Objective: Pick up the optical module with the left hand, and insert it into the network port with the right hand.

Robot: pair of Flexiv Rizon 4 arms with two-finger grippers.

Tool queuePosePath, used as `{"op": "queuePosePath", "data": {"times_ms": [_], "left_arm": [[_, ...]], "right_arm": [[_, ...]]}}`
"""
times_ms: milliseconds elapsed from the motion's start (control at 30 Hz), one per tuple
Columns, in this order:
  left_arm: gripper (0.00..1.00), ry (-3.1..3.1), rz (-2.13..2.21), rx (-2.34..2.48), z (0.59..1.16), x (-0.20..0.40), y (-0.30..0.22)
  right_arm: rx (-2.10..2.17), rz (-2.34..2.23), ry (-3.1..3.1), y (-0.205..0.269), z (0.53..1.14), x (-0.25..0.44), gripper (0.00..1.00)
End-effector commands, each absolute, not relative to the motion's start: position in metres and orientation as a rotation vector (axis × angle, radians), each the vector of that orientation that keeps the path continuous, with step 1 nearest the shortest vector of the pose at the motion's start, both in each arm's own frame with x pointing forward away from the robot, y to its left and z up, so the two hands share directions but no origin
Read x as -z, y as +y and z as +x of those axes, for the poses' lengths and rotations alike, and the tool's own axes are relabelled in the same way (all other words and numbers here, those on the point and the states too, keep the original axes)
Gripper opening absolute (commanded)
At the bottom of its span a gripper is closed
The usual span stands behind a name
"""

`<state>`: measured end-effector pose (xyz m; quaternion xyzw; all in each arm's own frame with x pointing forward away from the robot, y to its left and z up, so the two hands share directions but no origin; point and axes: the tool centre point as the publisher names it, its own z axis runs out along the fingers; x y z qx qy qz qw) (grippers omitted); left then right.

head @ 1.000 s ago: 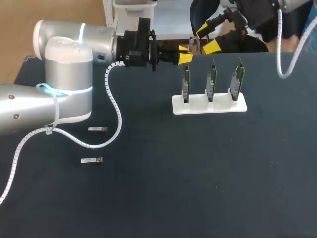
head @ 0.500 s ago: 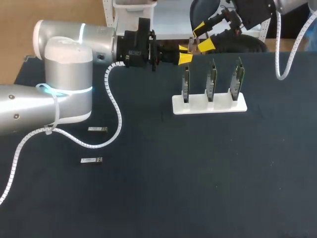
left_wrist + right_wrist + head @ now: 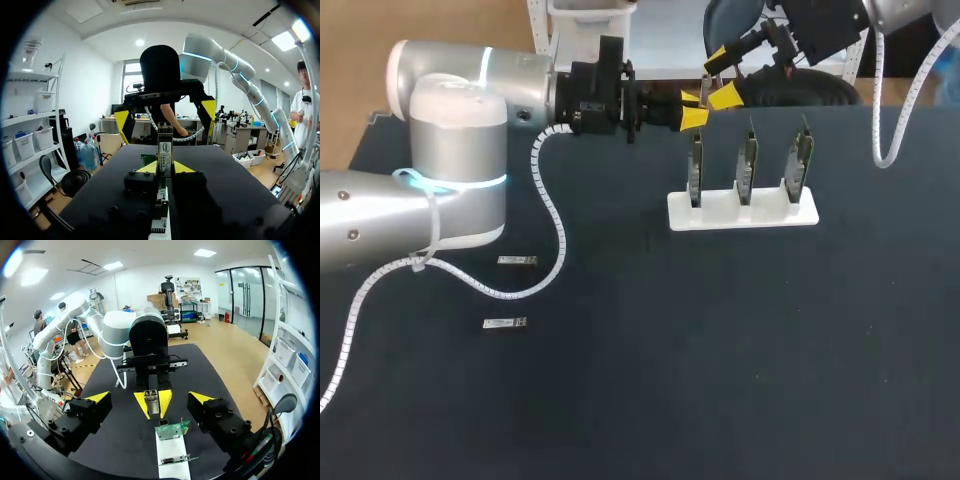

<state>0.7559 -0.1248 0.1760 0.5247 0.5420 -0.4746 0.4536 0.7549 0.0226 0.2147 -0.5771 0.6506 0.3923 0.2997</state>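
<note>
At 8 o'clock on the tabletop (image 3: 720, 350): spare module (image 3: 517, 261) lying flat, second spare module (image 3: 505, 323) at 6 o'clock of it, the two apart.

Left arm (image 3: 450, 170) comes in from 9 o'clock, wrist stretched level toward 3 o'clock along the far edge. Left jaws closed on the optical module (image 3: 165, 150), clamped from both sides. It pokes out past the yellow tips, up off the tabletop.

Right arm (image 3: 890, 10) enters from 1 o'clock. Right jaws wide open, facing the left jaws head-on, one fingertip (image 3: 97, 399) out to each side of the optical module, neither touching it. From the right wrist it sits centred in the gap, clear on both sides.

White stand (image 3: 742, 212) on the tabletop at 5 o'clock of the held part, near both sets of jaws. It carries three upright circuit boards (image 3: 747, 160) in a row running 9 to 3 o'clock, evenly spaced. Leftmost board is closest to the held part, not touching it. Ports on the boards are too small to make out.
</note>
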Motion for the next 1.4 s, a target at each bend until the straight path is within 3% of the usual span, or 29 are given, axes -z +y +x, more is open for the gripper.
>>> {"op": "queuePosePath", "data": {"times_ms": [33, 1000, 1033, 1067, 1400], "left_arm": [[0.0, 1.338, 1.291, 1.168, 0.7546, -0.1758, -0.1249], [0.0, 1.338, 1.291, 1.168, 0.7546, -0.1758, -0.1249], [0.0, 1.338, 1.291, 1.168, 0.7546, -0.1758, -0.1249], [0.0, 1.338, 1.291, 1.168, 0.7546, -0.1758, -0.1249], [0.0, 1.338, 1.291, 1.168, 0.7546, -0.1758, -0.1249]], "right_arm": [[-1.029, -1.524, 1.727, 0.0239, 0.7522, -0.2145, 1.0], [-1.044, -1.526, 1.721, 0.0315, 0.7526, -0.2152, 1.0], [-1.046, -1.527, 1.72, 0.0317, 0.7526, -0.2152, 0.4], [-1.049, -1.529, 1.718, 0.032, 0.7526, -0.215, 0.0], [-1.052, -1.527, 1.718, 0.0325, 0.7531, -0.2132, 0.0]]}}
